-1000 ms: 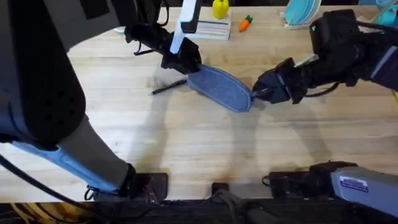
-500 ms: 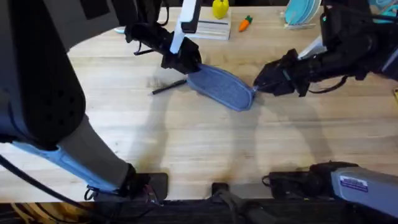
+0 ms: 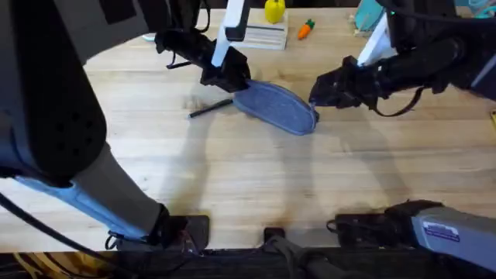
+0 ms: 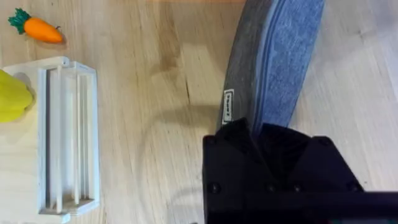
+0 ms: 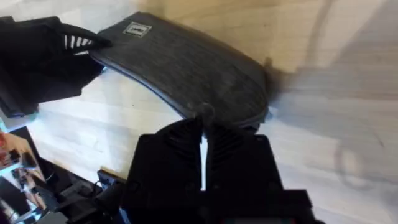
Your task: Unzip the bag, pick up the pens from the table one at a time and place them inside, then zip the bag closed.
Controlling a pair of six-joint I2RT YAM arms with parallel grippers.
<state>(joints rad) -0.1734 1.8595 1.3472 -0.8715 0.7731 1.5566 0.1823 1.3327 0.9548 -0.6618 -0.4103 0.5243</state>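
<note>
Fingers of the right gripper point(image 5: 203, 134) are pressed almost together, with a small knob of the bag's zipper end sitting right at their tips; whether they truly pinch it is hard to tell, but they look clenched on that end of the bag point(image 3: 275, 107). At the bag's other end the left gripper point(image 3: 229, 77) is clamped onto the fabric, its dark fingers point(image 4: 273, 149) covering the end of the pouch beside a small white label. The bag, a blue-grey oval pouch, is held up above the table point(image 3: 256, 178) towards the far edge, near the middle of its width, slanting from the left gripper down to the right one. One black pen point(image 3: 209, 108) lies flat on the table just beside the bag's left end, partly under the left gripper, angled towards the left edge. Along the far edge stand a white rack point(image 4: 65, 137), a yellow object point(image 3: 273, 10) and a small toy carrot point(image 3: 306, 29).
</note>
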